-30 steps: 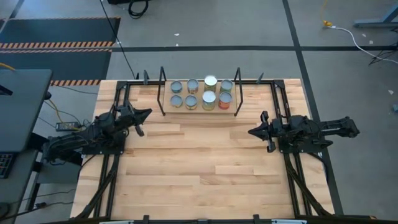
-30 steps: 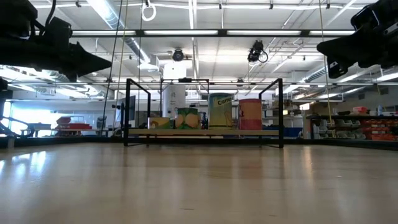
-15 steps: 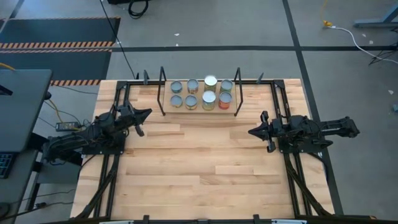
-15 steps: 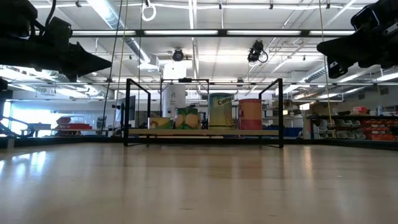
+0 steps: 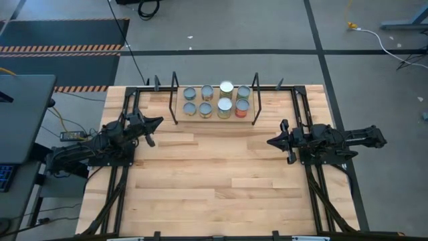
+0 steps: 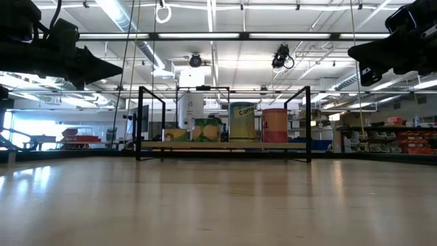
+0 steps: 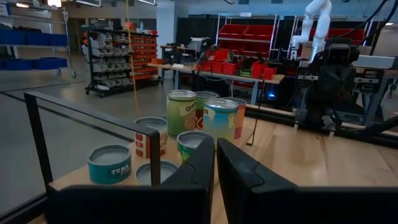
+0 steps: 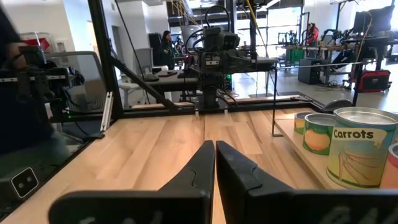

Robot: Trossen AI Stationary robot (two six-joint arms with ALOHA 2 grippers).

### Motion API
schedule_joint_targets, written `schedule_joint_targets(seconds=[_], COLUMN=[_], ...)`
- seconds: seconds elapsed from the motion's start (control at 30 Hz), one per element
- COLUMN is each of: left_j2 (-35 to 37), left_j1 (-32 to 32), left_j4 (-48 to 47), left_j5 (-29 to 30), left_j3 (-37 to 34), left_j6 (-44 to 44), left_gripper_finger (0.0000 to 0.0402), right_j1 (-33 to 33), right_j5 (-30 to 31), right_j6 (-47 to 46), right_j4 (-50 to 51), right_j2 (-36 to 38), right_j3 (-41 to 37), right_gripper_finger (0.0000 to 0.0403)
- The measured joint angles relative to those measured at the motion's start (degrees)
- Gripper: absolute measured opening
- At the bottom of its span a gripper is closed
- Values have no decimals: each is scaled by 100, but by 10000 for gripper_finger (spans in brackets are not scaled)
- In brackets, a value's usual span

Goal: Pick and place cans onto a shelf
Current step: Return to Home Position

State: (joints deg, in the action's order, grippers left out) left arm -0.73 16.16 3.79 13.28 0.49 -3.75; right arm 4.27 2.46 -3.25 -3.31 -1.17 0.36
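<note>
Several cans [image 5: 215, 100] with silver lids stand upright in two rows on the wooden board of the shelf [image 5: 178, 118], a low rack with black end frames at the table's far middle. The low view shows the cans [image 6: 240, 123] on the shelf [image 6: 223, 145]; they also show in the left wrist view [image 7: 180, 127] and the right wrist view [image 8: 357, 149]. My left gripper [image 5: 158, 122] is shut and empty, raised above the table left of the shelf. My right gripper [image 5: 270, 142] is shut and empty, raised above the table, right of the shelf and nearer the front.
Black rails [image 5: 304, 114] run along the table's sides. The wooden tabletop [image 5: 214, 174] stretches between the two arms and toward the near edge. In the right wrist view a person [image 8: 166, 46] stands in the room beyond the table.
</note>
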Motion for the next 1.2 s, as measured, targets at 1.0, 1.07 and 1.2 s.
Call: schedule_joint_targets(seconds=[1.0,1.07,1.2], left_j2=[-114,-114,-114], left_j1=[-739,-739,-739], left_j4=[48,48,52], left_j5=[90,90,90], left_j3=[-2,-2,-2], left_j6=[2,-2,-1], left_gripper_finger=[24,23,25], right_j1=[0,0,0], right_j5=[0,0,0], right_j6=[0,-1,-2], right_j4=[1,1,2], right_j2=[0,0,0], right_j3=[0,0,0], right_gripper_finger=[23,23,23])
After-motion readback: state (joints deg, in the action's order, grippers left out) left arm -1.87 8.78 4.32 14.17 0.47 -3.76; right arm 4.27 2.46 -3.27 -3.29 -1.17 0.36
